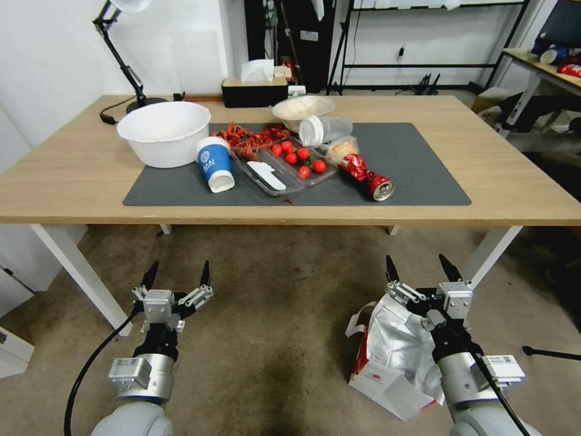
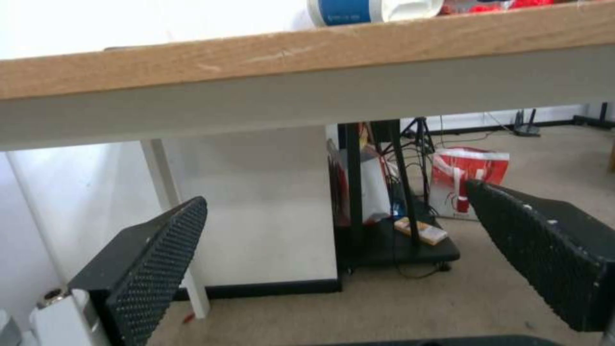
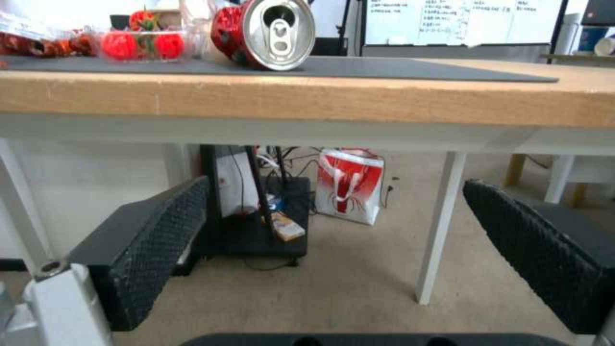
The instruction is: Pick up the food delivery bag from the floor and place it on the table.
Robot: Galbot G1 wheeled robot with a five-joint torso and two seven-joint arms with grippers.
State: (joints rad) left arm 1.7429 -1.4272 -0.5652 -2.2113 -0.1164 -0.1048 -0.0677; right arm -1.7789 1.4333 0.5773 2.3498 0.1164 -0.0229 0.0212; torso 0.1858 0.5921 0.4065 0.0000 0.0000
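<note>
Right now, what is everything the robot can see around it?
bag: 1, white with red sides and foil lining, on the carpet by the right gripper
table: 1, light wood on white legs, ahead
mat: 1, dark grey, on the table
bowl: 1, white, at the mat's left end
cup: 1, blue and white, lying beside the bowl
tray: 1, clear, mid-mat, holding red tomatoes
can: 1, red, crushed, lying right of the tray
lamp: 1, black, table's far left
tissue box: 1, black, table's far edge
left gripper: 1, open, over bare carpet
right gripper: 1, open, above the bag
</note>
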